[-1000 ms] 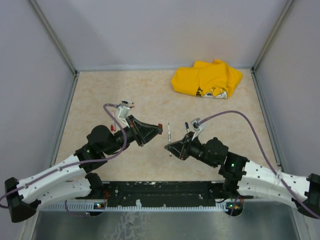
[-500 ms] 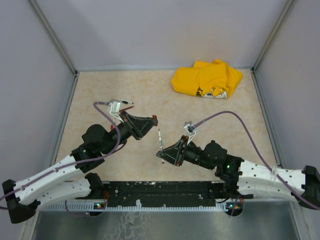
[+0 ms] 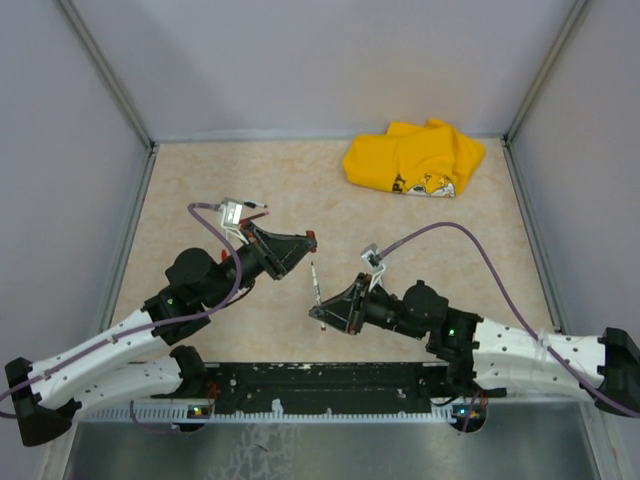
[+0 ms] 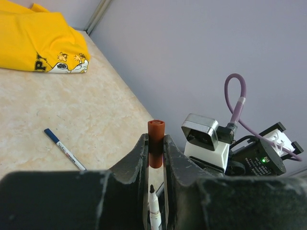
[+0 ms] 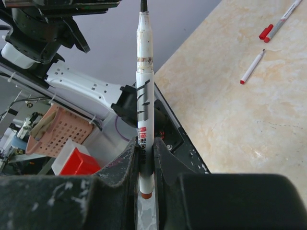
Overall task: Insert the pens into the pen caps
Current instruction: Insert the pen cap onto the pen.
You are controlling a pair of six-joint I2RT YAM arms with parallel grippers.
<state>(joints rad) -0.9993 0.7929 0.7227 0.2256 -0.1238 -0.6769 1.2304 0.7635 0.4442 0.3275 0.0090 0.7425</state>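
My left gripper (image 3: 306,241) is shut on a short red pen cap (image 3: 310,237), held above the table; in the left wrist view the cap (image 4: 156,138) stands between the fingertips (image 4: 142,143) of the left gripper (image 4: 155,140). My right gripper (image 3: 320,312) is shut on a white-barrelled pen (image 3: 316,285) with a black tip. The tip points up at the cap and sits just short of it (image 4: 153,201). In the right wrist view the pen (image 5: 144,91) rises from the right gripper (image 5: 144,147), its red end below the fingers.
A yellow cloth (image 3: 413,158) lies at the back right. A blue-ended pen (image 4: 64,149) lies on the table. Another pen (image 5: 284,18), a loose red cap (image 5: 265,31) and a thin red-ended pen (image 5: 252,67) lie on the table in the right wrist view.
My right gripper has carried the pen left towards my left gripper, so its tip now sits just below the red cap. My left gripper shifted slightly back and left.
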